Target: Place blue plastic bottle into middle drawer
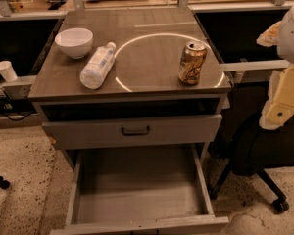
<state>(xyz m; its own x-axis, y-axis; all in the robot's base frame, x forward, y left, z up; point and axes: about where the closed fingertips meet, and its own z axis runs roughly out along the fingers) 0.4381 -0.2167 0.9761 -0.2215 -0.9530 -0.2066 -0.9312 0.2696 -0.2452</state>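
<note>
The blue plastic bottle (98, 65) lies on its side on the cabinet top, white cap pointing to the back right, just right of a white bowl (74, 42). The middle drawer (137, 204) is pulled out wide below, its bare grey floor showing with nothing in it. My gripper (278, 104) is at the right edge of the view, a white and cream shape beside the cabinet well above top height. It is well apart from the bottle and holds nothing that I can see.
A gold soda can (192, 61) stands upright on the top's right side. A grey drawer front with a black handle (135, 130) sits above the open drawer. A black office chair (264, 153) stands at the right, under the gripper. A white cup (6, 70) is at far left.
</note>
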